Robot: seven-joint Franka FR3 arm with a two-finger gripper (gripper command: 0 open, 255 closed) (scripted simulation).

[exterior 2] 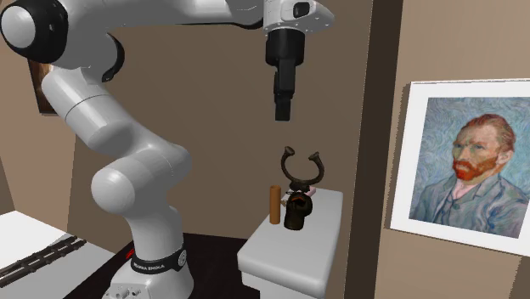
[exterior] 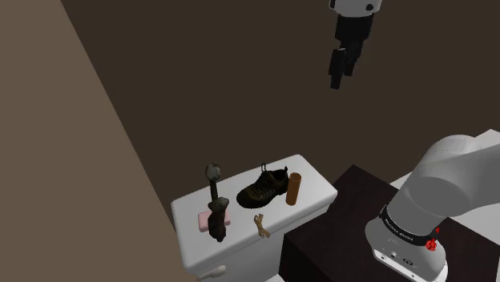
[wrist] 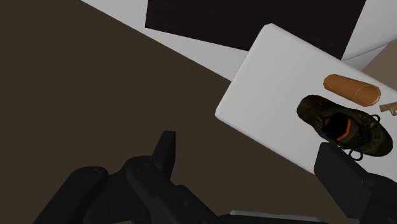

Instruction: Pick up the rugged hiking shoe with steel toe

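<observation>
The black gripper (exterior: 340,78) hangs high up, far above the white block (exterior: 314,179). In the wrist view its two fingers (wrist: 164,151) stand wide apart with nothing between them. The brown shoe (exterior: 263,188) sits on top of the block, just beside a brown tube (exterior: 293,190) that stands up. Looking down from the hand, I can see orange inside the shoe (wrist: 343,125). The shoulder view shows a dark forked stick (exterior: 215,200), a pink pad (exterior: 203,221) and a small tan thing (exterior: 260,226) on the block too. The second exterior view shows a painting (exterior 2: 463,166) of a man with a red beard on the wall.
</observation>
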